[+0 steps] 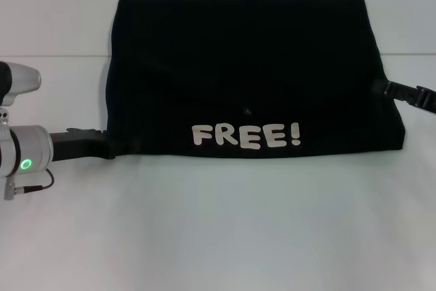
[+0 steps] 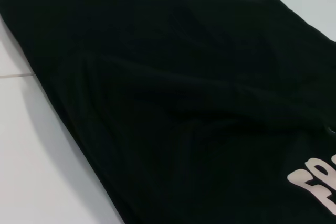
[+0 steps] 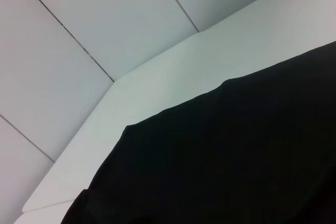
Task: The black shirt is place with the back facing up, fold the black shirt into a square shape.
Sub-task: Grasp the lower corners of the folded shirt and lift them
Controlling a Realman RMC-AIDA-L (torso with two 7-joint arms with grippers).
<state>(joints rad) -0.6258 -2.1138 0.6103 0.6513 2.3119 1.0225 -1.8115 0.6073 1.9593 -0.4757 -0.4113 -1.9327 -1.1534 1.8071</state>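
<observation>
Two grippers at shirt (image 1: 248, 73) edges: left gripper (image 1: 102, 144) at near-left corner, right gripper (image 1: 388, 88) at right side (finger state hidden by cloth). Shirt folded on table (image 1: 218, 236), "FREE!" print (image 1: 245, 135) up.

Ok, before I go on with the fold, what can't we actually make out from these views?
- Left claw: in the head view its tips vanish at the black shirt edge, so the grip is unreadable.
- Right claw: the same at the shirt's right edge, with the arm cut off by the frame.
- Both wrist views: fabric and white table only, no fingers.
- Sleeves and neckline: hidden in the folded fabric; only the "FREE!" print shows.
</observation>
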